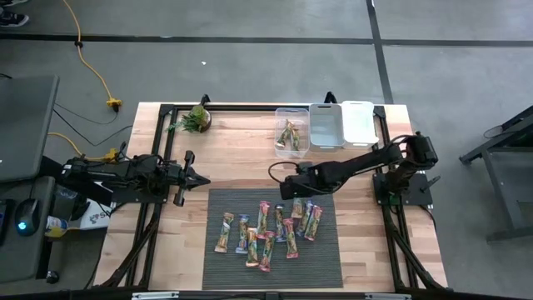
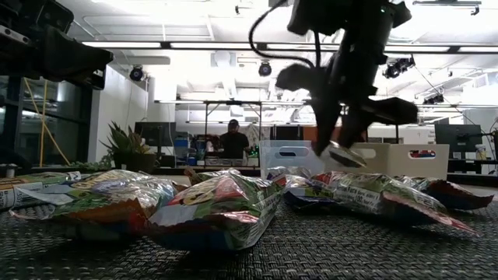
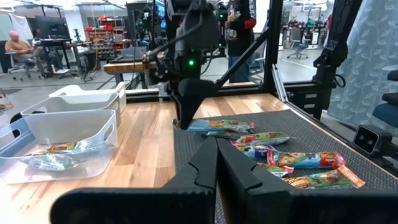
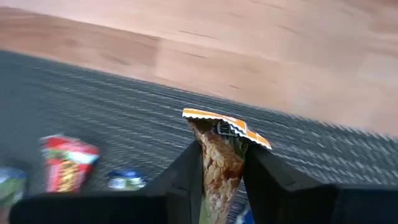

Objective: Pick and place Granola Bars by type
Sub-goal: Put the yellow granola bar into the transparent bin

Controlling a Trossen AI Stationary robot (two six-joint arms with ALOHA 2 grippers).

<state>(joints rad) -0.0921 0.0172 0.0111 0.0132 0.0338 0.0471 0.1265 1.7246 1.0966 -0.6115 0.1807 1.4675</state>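
Mat [image 1: 325, 258] dark and ribbed, wooden table [image 1: 241, 158], workshop behind

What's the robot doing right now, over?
Right tool shut on a granola bar, lifted off the mat. Left tool shut, waiting at the left side. Nothing in the way.

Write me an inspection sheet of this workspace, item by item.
Surface: wooden table with a dark ribbed mat.
Job's things: loose granola bars on the mat; a few already in the clear bin; two more bins beside it.
Clutter: potted plant at the far edge.
Grippers: right end effector shut on a bar, just above the mat; left end effector shut, waiting at the left edge.
Cables: yellow cord on the floor.
Surroundings: people at benches behind.
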